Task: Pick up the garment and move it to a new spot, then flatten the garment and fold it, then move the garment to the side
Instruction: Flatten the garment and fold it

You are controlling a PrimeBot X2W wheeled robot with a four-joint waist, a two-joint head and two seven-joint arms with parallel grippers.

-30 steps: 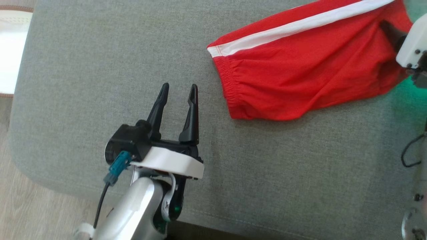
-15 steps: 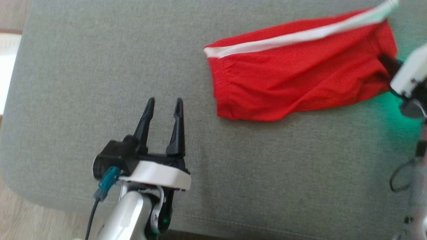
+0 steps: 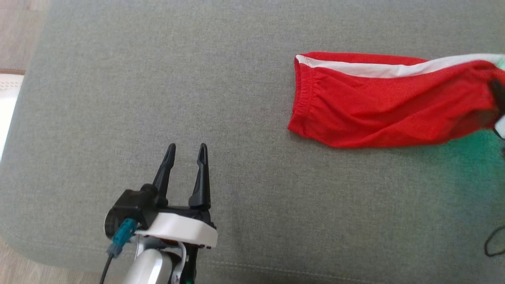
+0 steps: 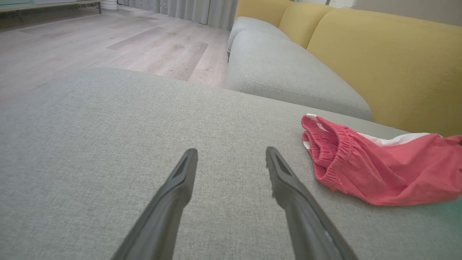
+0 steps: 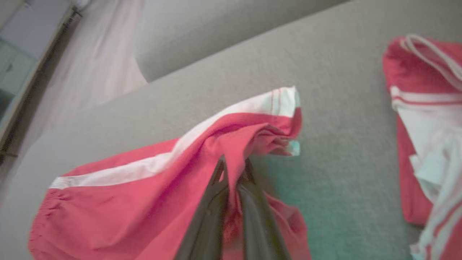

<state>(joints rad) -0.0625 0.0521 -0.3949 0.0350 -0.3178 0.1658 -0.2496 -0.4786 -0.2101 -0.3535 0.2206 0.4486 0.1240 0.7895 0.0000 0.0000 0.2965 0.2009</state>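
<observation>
**Red garment on a grey sofa cushion.** The garment, with a white side stripe, lies stretched out on the cushion. The right fingers are clenched together on a bunched fold at the garment's end opposite its gathered elastic hem, with fabric pinched between them (a green glow tints the cushion just beside this end). The left fingers stand spread apart and grasp nothing. They sit over the cushion, well apart from the garment's elastic hem. A second red-and-white garment lies apart from the first, beyond its held end.
</observation>
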